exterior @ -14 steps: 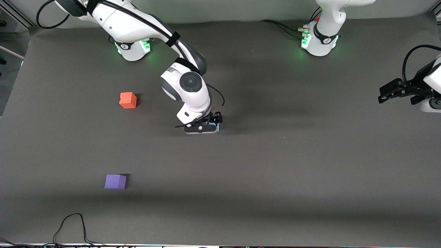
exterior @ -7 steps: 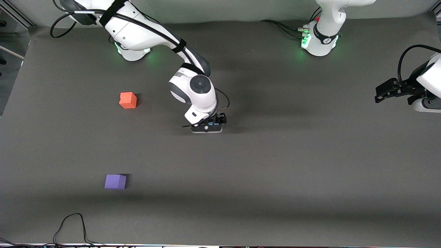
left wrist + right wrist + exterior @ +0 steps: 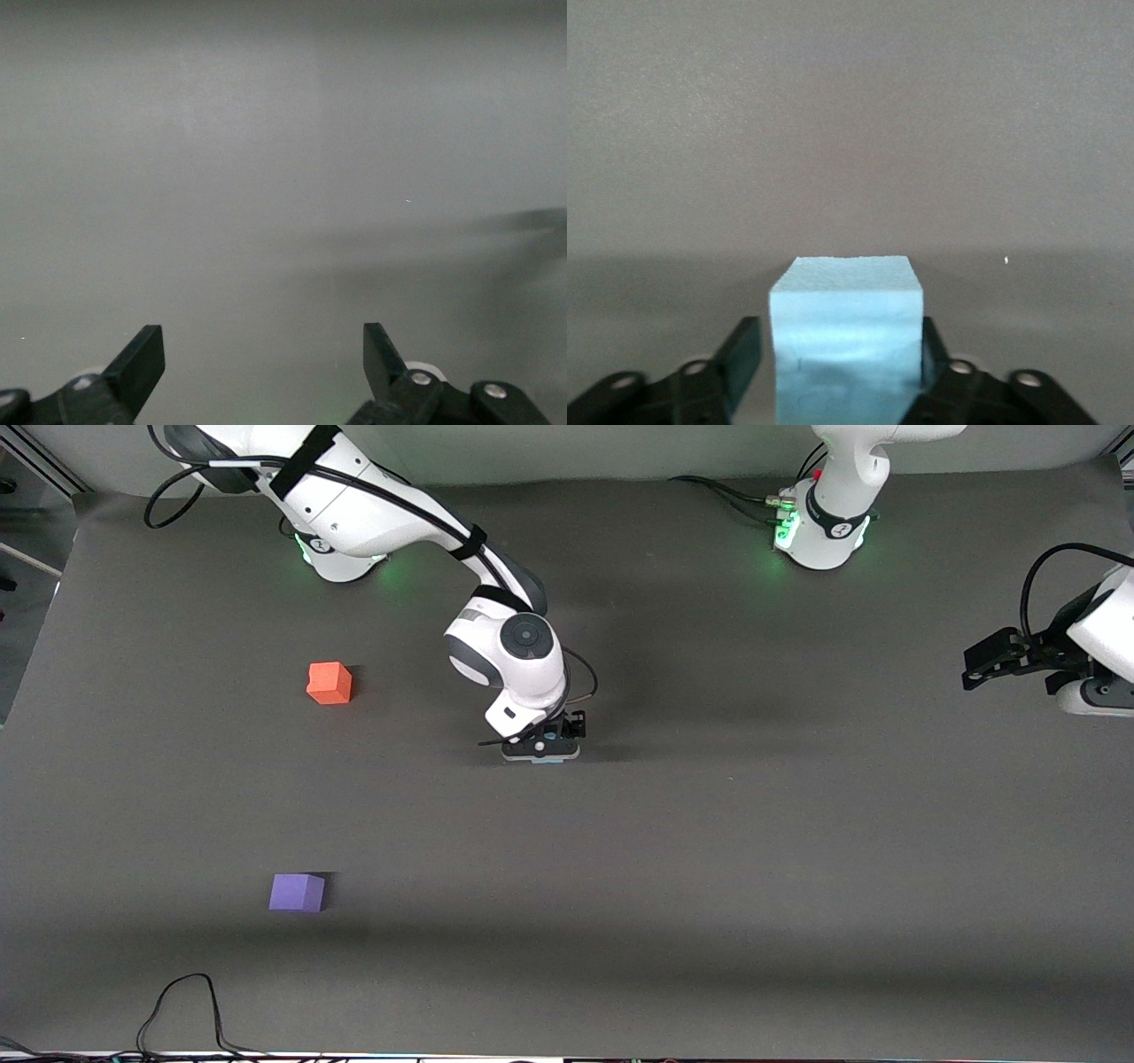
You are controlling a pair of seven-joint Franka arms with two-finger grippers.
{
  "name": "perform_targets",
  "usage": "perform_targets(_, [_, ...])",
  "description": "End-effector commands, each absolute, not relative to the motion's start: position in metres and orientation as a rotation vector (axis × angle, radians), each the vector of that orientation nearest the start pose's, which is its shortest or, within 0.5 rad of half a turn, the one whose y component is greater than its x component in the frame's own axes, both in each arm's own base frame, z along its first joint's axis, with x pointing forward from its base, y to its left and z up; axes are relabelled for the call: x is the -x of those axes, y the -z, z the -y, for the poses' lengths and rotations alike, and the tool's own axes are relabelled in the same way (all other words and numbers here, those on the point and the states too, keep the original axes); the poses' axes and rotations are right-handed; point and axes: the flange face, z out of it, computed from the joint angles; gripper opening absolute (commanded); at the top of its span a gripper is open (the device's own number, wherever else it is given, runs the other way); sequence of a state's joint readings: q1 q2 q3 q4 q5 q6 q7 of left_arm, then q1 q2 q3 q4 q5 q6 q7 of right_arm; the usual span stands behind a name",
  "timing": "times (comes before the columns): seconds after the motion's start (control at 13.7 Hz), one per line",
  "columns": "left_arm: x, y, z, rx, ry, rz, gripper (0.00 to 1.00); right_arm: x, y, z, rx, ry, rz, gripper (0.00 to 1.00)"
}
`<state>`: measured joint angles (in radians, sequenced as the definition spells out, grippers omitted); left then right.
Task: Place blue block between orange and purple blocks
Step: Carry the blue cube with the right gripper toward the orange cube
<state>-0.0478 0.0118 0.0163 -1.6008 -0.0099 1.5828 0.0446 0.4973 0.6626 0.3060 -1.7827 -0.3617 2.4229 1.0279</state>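
Right claw point(image 3: 542, 751) has shifted, clamping blue block point(image 3: 845, 332).

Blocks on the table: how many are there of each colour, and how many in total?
Orange block: 1
Purple block: 1
Blue block: 1, between the fingers of the right gripper
Total: 3 blocks
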Motion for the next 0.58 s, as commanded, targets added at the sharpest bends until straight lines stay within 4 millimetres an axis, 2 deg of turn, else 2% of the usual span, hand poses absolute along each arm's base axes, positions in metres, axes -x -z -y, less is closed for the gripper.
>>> perform_targets(0.0, [-0.552, -0.608, 0.022, 3.133, -0.041, -0.156, 1.00, -0.467, -0.197, -0.462, 3.155, 0.126, -0.059, 0.54])
perform_targets(0.07, [-0.552, -0.608, 0.023, 3.133, -0.041, -0.159, 1.00, -0.469, -0.197, -0.460, 3.161, 0.122, -0.067, 0.48])
perform_targets(0.22, [-0.552, -0.607, 0.022, 3.133, -0.041, -0.157, 1.00, -0.474, -0.211, -0.459, 3.153, 0.147, -0.076, 0.47])
perform_targets(0.36, [-0.552, -0.607, 0.023, 3.133, -0.039, -0.159, 1.00, -0.485, -0.246, -0.446, 3.194, 0.159, -0.114, 0.47])
perform_targets(0.51, [-0.554, -0.606, 0.024, 3.131, -0.036, -0.166, 1.00, -0.501, -0.282, -0.425, 3.197, 0.161, -0.145, 0.47])
